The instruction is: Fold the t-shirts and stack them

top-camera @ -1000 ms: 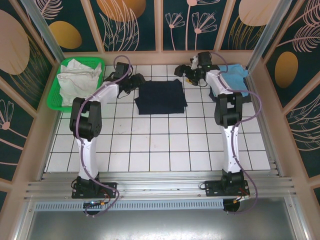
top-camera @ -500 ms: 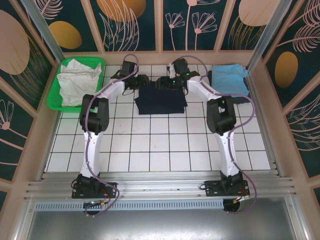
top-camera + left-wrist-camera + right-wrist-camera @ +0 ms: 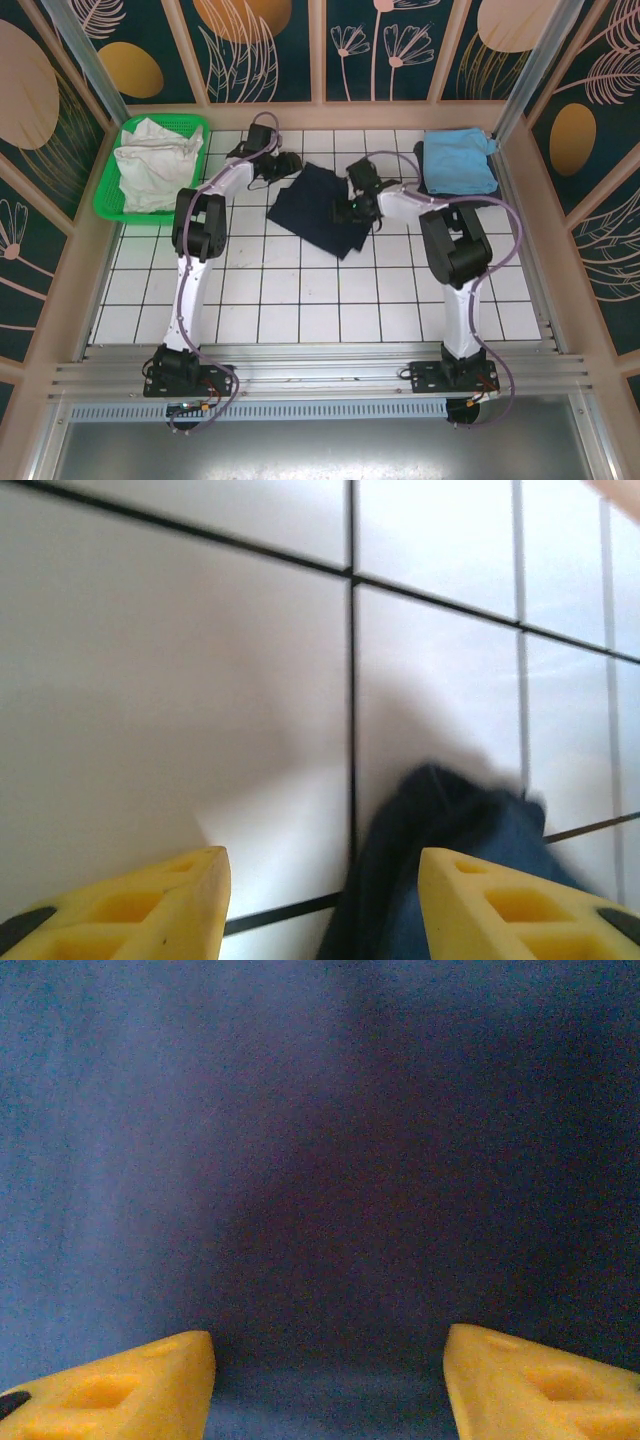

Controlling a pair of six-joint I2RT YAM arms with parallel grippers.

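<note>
Navy t-shirt (image 3: 315, 210) has swung askew; left claw (image 3: 320, 865), right claw (image 3: 328, 1348) spread (wrist views).

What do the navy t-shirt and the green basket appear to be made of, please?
Navy t-shirt: apparently soft matte knit fabric, possibly cotton; it lies limp, fuzzy up close.
Green basket: seemingly rigid, slightly glossy plastic; its walls are open mesh.

Top overhead; both wrists close, sharing navy t-shirt (image 3: 312, 208).

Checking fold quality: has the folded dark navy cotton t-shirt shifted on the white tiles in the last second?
Yes. The dark navy t-shirt has turned: its edges ran square with the white tile grid and now cut diagonally across it.
</note>
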